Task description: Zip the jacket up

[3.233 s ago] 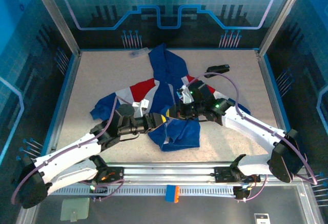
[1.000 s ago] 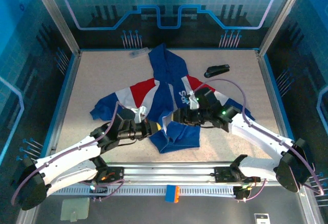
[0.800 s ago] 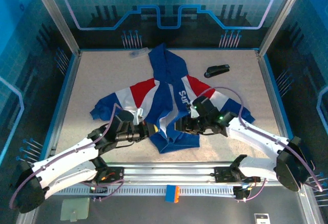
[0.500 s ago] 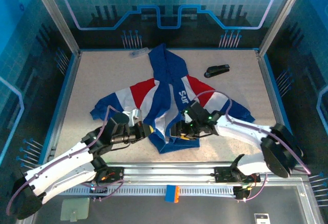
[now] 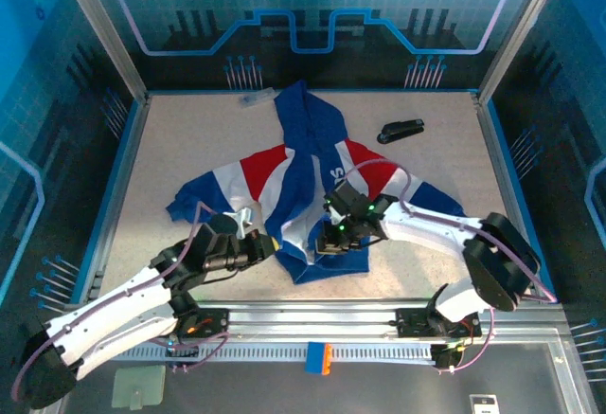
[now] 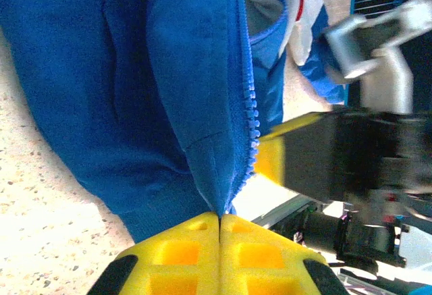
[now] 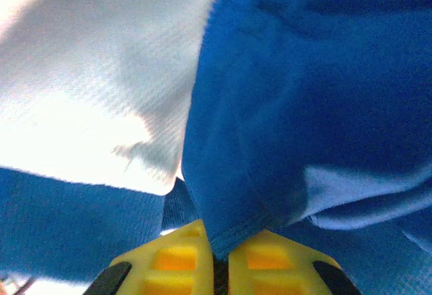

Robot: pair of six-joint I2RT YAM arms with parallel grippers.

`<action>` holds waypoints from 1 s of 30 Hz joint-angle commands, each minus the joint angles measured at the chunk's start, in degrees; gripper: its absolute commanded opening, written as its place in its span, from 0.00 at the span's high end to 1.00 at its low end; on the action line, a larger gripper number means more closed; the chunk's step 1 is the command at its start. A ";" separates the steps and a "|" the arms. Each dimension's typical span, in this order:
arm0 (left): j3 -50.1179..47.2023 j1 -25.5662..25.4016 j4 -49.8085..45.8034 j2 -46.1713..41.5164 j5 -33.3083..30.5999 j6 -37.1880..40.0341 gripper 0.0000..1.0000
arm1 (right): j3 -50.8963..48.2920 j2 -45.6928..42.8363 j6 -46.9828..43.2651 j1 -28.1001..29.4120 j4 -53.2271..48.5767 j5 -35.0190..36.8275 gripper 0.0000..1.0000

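Blue jacket [image 5: 308, 163] lying open-fronted in the middle of the counter [image 5: 189, 139], long axis running near to far, hood [image 5: 305, 111] pointing away from the arms, hem [image 5: 327, 264] facing them, left gripper [image 6: 220, 224] pinching the hem at the zipper's [image 6: 251, 119] foot, right gripper [image 7: 219, 241] clamping a blue fabric fold

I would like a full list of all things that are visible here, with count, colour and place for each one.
jacket: one, blue with red and white bands, spread in the middle of the table
black item: one, black, right of the hood, apart from the jacket
small pale item: one, greyish, far edge, left of the hood; too small to name
table: one, speckled beige
left claw: one, yellow fingers, shut on the jacket's lower edge
right claw: one, yellow fingers, shut on blue jacket fabric
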 commanded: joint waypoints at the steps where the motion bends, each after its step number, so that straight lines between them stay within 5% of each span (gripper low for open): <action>1: 2.31 0.32 2.40 2.65 0.76 1.18 1.00 | 3.53 -5.77 -4.96 -1.40 -10.72 5.60 0.96; 8: 7.94 0.36 1.51 9.51 1.99 7.23 1.00 | -4.08 -15.29 -10.36 -11.42 -18.07 6.01 0.98; 13: 6.39 0.29 9.26 12.20 4.37 7.26 1.00 | -9.64 -16.94 -13.95 -17.39 -20.11 5.38 0.89; 21: 8.72 -2.72 16.03 22.45 8.51 10.35 1.00 | -10.25 -18.33 -14.38 -18.14 -17.72 4.69 0.52; 30: 11.14 -4.78 24.11 30.43 9.60 9.38 1.00 | -13.11 -27.90 -8.67 -18.19 -13.25 4.72 0.55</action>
